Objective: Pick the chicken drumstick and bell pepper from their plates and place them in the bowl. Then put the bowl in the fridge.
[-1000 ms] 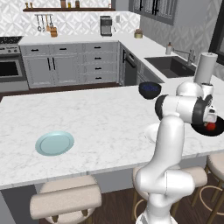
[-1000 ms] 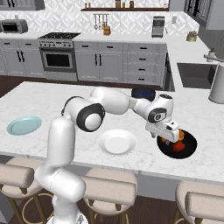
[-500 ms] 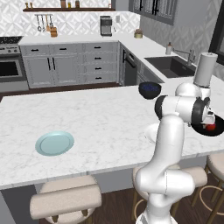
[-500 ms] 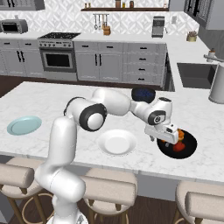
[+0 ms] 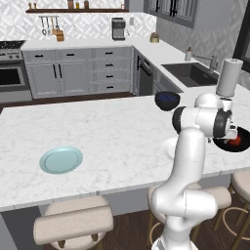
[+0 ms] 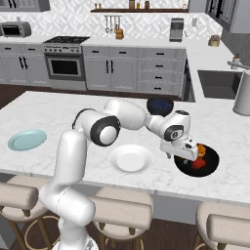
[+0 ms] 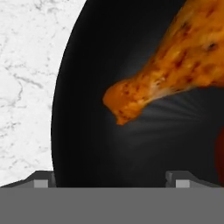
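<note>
Right, here is what I see from my station
End effector (image 6: 188, 155): jaws spread wide with nothing between them, low over the left rim of the black dish; in my hand view the two fingertips (image 7: 41, 180) stand far apart
Chicken drumstick (image 7: 175, 65): lying inside the black dish (image 6: 211, 167), bone end pointing toward my fingertips, not touched
Bell pepper (image 6: 198, 163): red, in the same black dish just beside the drumstick
White plate (image 6: 131, 158): on the counter (image 6: 58, 117), just left of the black dish
Teal plate (image 6: 27, 139): far left on the counter, well apart
Dark bowl (image 6: 160, 105): farther back on the counter, behind my arm
</note>
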